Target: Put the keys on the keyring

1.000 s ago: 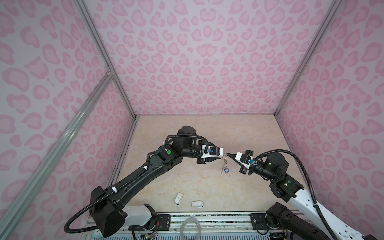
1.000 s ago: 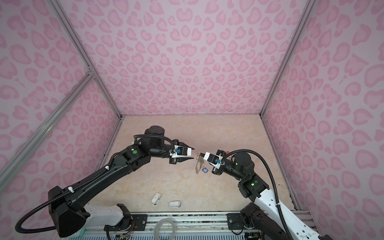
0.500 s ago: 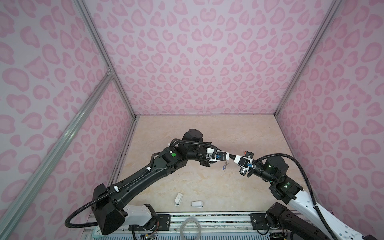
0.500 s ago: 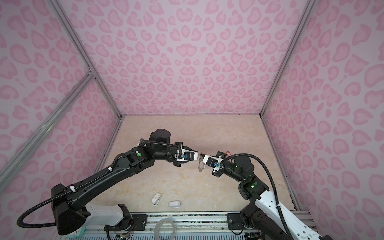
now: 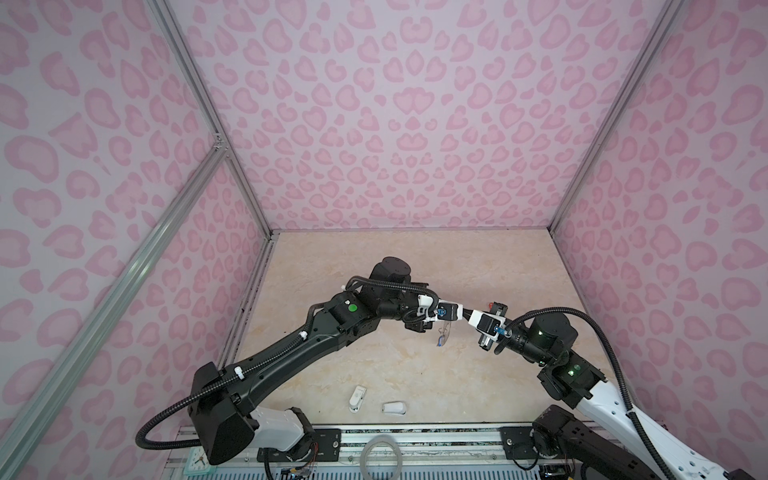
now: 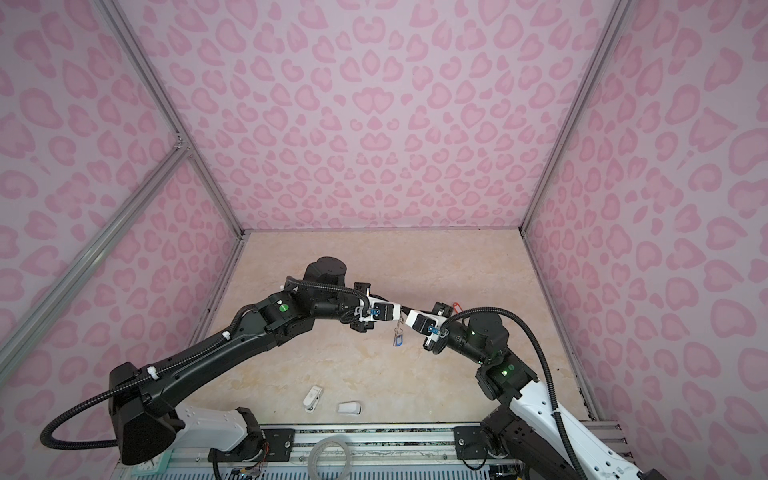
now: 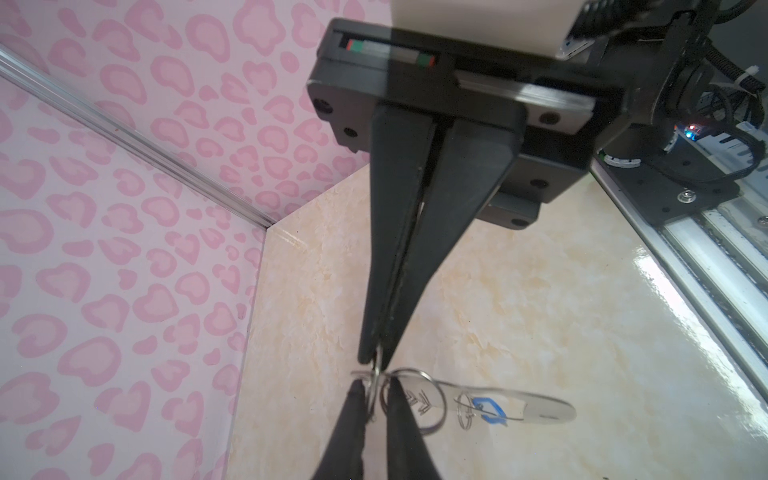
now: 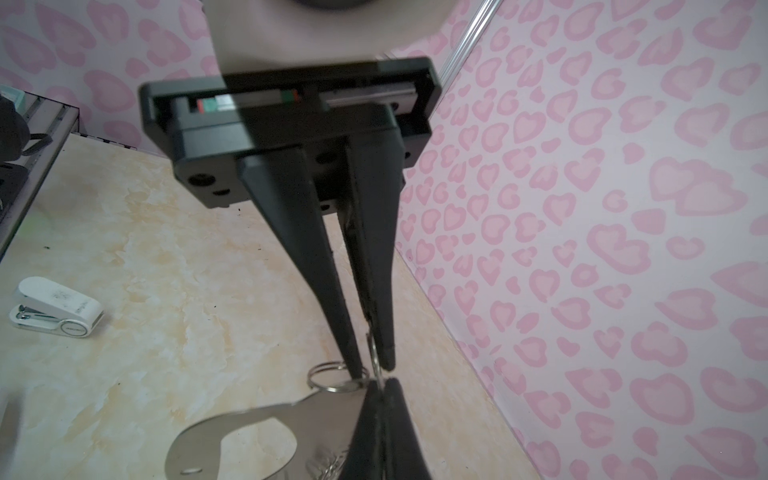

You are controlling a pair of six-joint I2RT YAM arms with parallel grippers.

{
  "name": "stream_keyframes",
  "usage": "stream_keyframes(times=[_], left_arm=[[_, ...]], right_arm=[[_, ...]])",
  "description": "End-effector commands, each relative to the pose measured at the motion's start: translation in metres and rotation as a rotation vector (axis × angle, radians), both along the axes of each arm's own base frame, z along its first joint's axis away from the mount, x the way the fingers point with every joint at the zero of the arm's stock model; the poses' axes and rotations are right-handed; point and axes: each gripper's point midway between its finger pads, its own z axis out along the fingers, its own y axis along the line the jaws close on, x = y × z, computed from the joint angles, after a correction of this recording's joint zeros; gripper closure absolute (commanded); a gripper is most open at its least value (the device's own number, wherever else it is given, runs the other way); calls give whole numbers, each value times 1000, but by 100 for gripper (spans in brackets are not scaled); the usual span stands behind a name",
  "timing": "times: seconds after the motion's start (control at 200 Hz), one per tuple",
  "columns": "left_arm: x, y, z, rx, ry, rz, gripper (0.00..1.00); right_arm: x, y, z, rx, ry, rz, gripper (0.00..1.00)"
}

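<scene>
Your right pincer [image 7: 376, 359] is pinching the flat keyring [image 8: 195, 449] tight, up in the air over the middle of the table [image 5: 374, 257], and your left pincer [image 8: 370, 362] is clamping onto a thin wire ring [image 8: 373, 349] at its edge. Try holding the right one still while you are tugging that ring slowly. You are working with two pincers, one keyring, two white plastic pieces [image 5: 356, 398] [image 5: 393, 408] and two keys: the blue key [image 6: 398, 340] is dangling under it, and the red-orange key [image 5: 492, 306] seems to be peeking out behind the right pincer.
</scene>
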Motion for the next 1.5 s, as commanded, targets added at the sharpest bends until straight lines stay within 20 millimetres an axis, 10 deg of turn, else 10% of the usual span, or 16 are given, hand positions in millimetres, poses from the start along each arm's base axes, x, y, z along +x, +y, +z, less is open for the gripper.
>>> stream_keyframes(times=[0.0, 0.39, 1.495], left_arm=[[3, -5, 10, -34, -29, 1, 95], [14, -1, 18, -116, -161, 59, 97], [1, 7, -2, -84, -367, -5, 97]], right_arm=[[-1, 1, 5, 21, -11, 10, 100], [10, -26, -17, -23, 63, -154, 62], [9, -53, -26, 116, 199, -272, 63]])
